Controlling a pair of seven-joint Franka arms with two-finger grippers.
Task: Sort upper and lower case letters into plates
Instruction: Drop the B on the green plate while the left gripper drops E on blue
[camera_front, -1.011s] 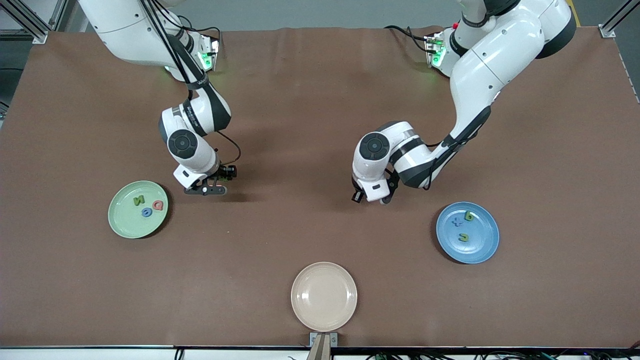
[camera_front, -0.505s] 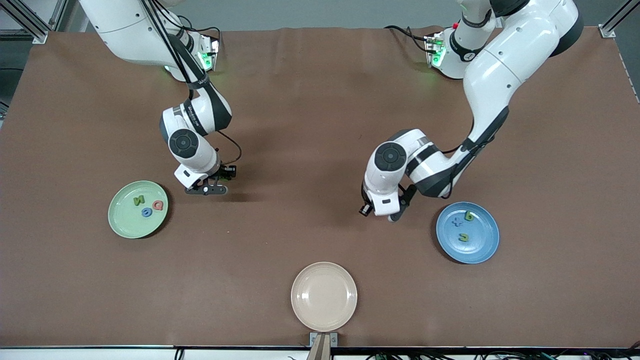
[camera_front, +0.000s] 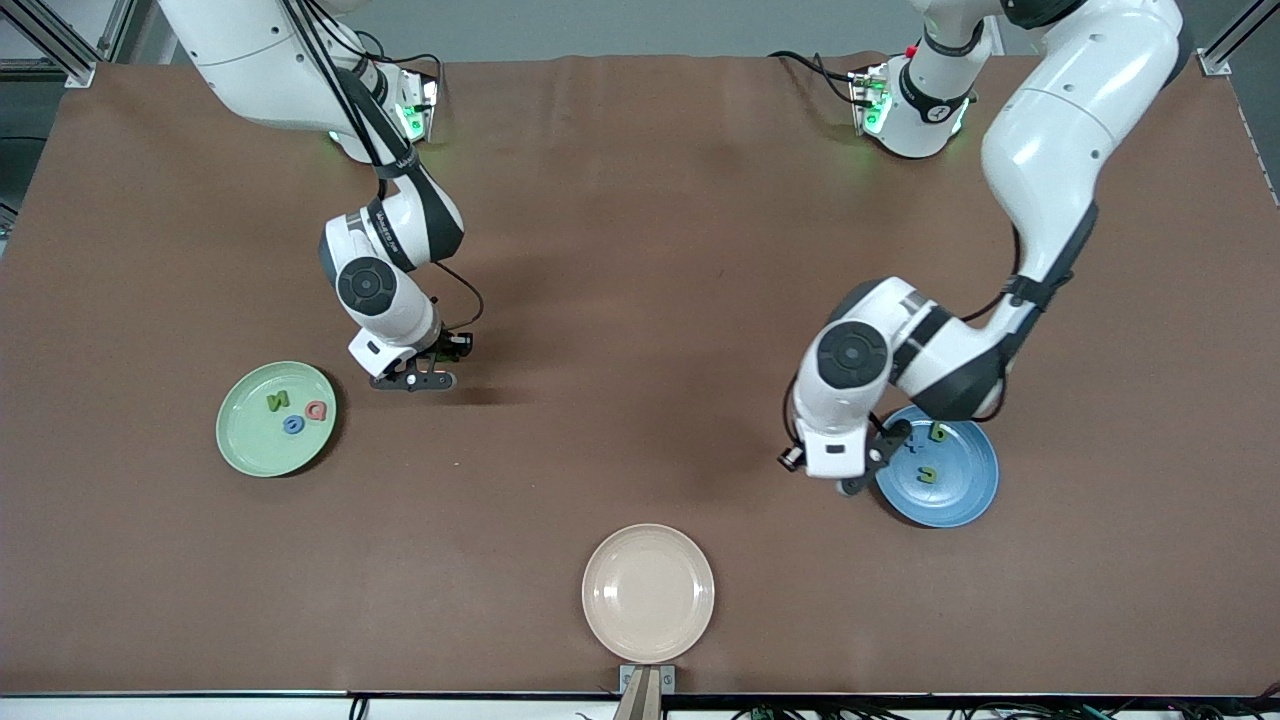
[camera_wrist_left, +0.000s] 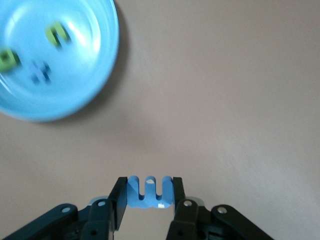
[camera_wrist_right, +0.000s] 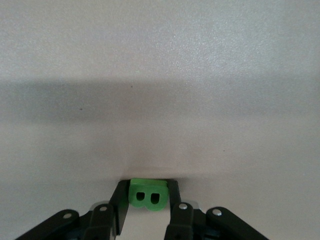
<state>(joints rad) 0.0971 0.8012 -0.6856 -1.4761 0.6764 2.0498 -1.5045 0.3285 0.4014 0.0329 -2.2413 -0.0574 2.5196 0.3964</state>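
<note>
Three letters each are already sorted into the green plate (camera_front: 250, 455) and blue plate (camera_front: 965, 495), while a blue letter (camera_wrist_left: 149, 192) is clamped in the left gripper (camera_wrist_left: 148, 196) by the blue plate's rim, and a green B (camera_wrist_right: 148, 195) is clamped in the right gripper (camera_wrist_right: 148, 199) over bare table beside the green plate.

Left gripper (camera_wrist_left: 148, 192) hangs well above the table off a bent arm, fingers clamped; right gripper (camera_wrist_right: 148, 196) points down at the table, fingers pinched too

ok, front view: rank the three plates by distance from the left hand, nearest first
1. blue plate: the left hand, shut on a blue letter, is at its rim, toward the left arm's end of the table.
2. beige plate: nearest the front camera, mid-table.
3. green plate: toward the right arm's end, beside the right hand.
</note>
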